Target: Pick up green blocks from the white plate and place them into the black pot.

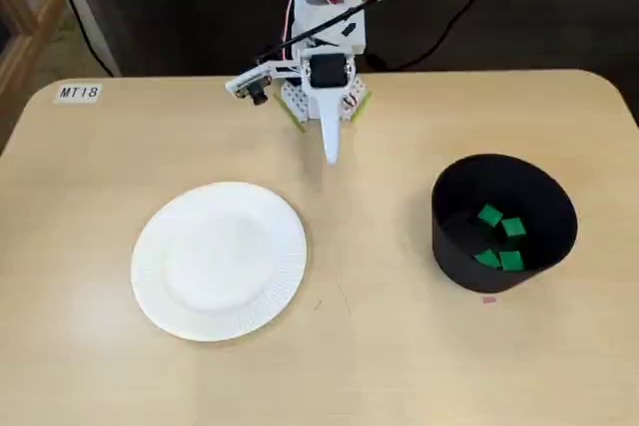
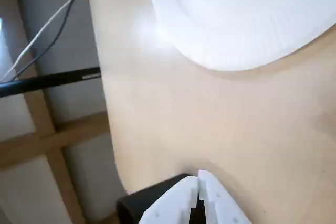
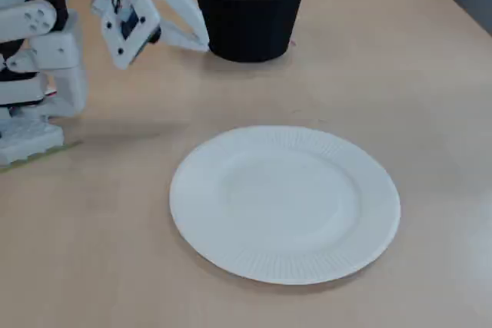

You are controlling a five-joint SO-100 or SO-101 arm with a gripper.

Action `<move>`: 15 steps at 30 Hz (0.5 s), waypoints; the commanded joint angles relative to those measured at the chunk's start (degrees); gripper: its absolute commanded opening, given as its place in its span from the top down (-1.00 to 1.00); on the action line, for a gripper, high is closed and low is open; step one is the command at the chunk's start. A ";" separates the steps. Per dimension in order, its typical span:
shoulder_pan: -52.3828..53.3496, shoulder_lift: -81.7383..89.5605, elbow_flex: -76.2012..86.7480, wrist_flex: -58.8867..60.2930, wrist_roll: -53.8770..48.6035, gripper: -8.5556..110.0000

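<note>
1. The small green cube-like blocks (image 1: pixel 489 214) are all inside the round black pot (image 1: pixel 449 246), which sits at about 4 o'clock on the pale wooden table (image 1: pixel 399 376) in a fixed view. Four can be counted on its floor. Two lie toward 12 o'clock and two toward 6 o'clock, the lower pair touching or nearly so.

2. The round white paper plate (image 1: pixel 220 261) sits at about 8 o'clock on the table, well apart from the pot. It is bare in all three views, with no green on it.

3. The white two-finger gripper (image 1: pixel 331 155) hangs from the folded arm at 12 o'clock, tips pointing down at the table between plate and pot. In the wrist view the gripper (image 2: pixel 198 195) has its jaws pressed together, only a thin dark seam between them and nothing held. The low fixed view shows the gripper (image 3: pixel 198 41) just beside the pot's wall, clear of its opening.

4. Judging from how things lie, the task looks finished, since no block is left on the plate.

5. On handling, the blocks look light and stiff, with flat faces and square edges.
   - What they are made of cannot be told.
   - A pinch across two opposite flat faces, from straight above, should hold best.
   - A corner grip would likely let one twist out.

6. The paper plate looks thin and light, so a downward nudge on its ribbed rim could tip or slide it.
</note>
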 commanded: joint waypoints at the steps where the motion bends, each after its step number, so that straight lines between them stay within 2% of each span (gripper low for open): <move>1: -0.18 0.35 3.16 -2.02 0.00 0.90; 5: 0.79 0.44 8.96 -2.72 0.97 0.90; 15: 2.90 0.44 9.14 -3.52 -0.88 0.90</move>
